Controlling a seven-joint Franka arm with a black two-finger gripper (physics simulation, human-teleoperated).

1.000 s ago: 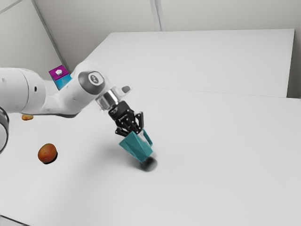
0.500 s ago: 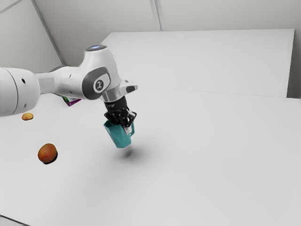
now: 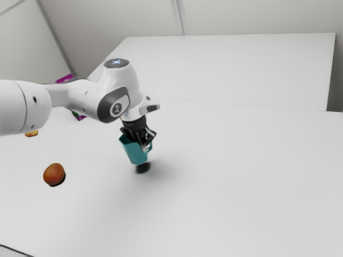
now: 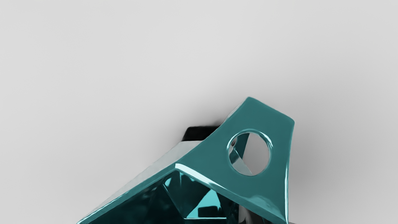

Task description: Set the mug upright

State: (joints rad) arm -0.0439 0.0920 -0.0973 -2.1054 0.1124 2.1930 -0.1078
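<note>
and here we are with the teal faceted mug (image 3: 135, 154), hanging from the black gripper (image 3: 143, 142) just over the white table (image 3: 225, 182), a dark shadow (image 3: 143, 168) sitting close under its base. it's leaning, folks: on the exterior view's clock face, the long axis runs from about eleven o'clock at the mouth (image 3: 123, 140) down to five at the base, so near upright but not quite there. the handle (image 3: 150, 147) pokes out towards two or three o'clock. the hand has the mug by its wall, up at the mouth end, closed down on it; the exact gap across the grip i cannot tell. over to the wrist view, and the open mouth faces up towards the camera, faceted inside, the handle jutting away with its round hole, one black fingertip (image 4: 199, 133) out past the wall. around the mug, an orange-brown round fruit (image 3: 54, 174) lies between eight and nine o'clock, a small yellow-brown piece (image 3: 31, 133) past nine, and something magenta (image 3: 65, 78) at half past ten, mostly behind the white arm (image 3: 77, 95).
</note>
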